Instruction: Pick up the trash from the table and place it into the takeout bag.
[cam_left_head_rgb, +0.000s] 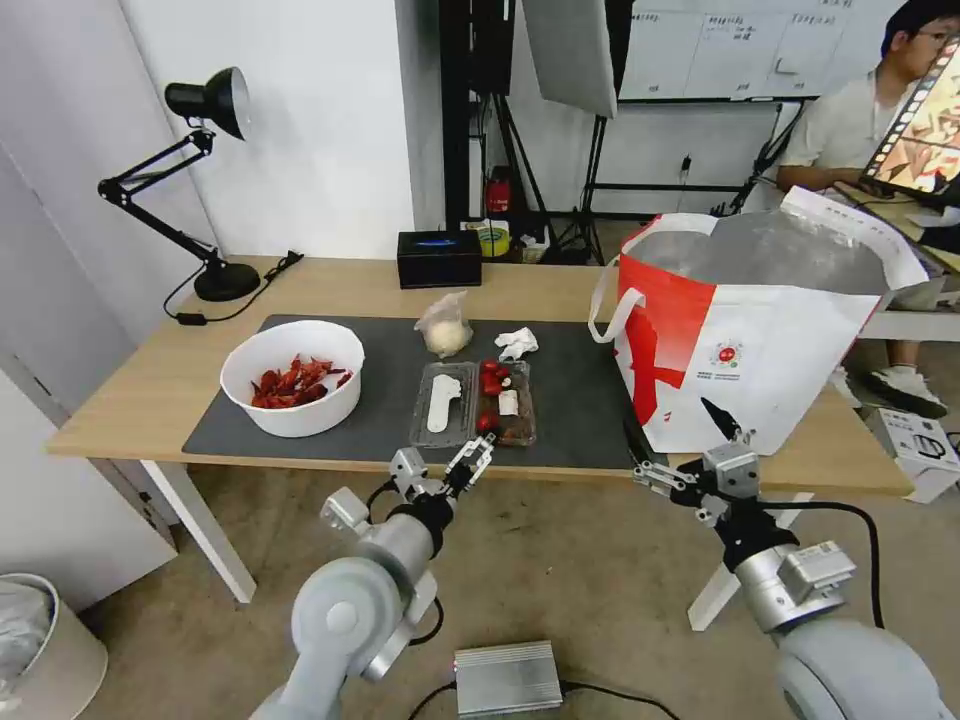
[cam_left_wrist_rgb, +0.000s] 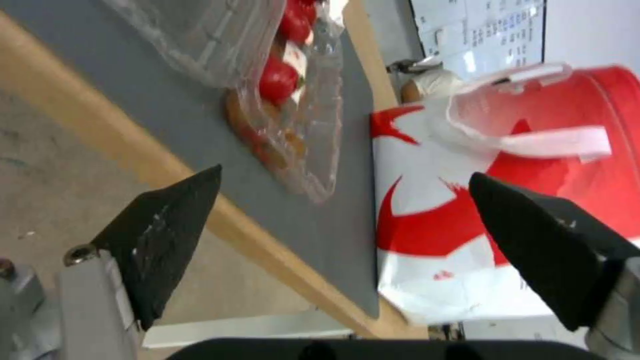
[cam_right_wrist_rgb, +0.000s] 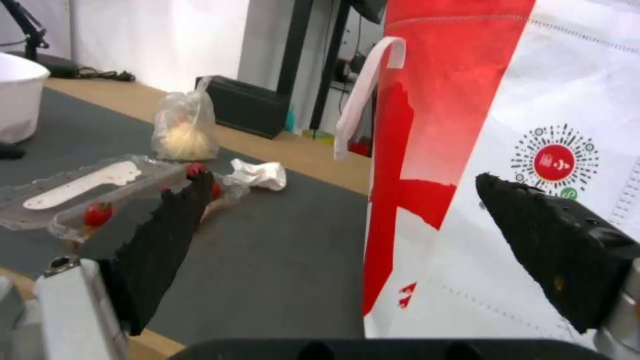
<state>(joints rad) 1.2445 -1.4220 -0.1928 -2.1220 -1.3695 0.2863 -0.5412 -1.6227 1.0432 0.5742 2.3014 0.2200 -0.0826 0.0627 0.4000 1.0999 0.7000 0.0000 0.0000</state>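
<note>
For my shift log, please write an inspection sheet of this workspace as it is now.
Surface: table with dark grey mat.
Job's things: white bowl of red shells, clear tray, small clear bag and crumpled tissue all lie on the mat; takeout bag stands open at the table's right end.
Clutter: black box, desk lamp.
Grippers: left gripper open before the table's edge near the tray; right gripper open beside the takeout bag; both empty.
Cables: lamp cord on the table.
Surroundings: silver box on the floor.
</note>
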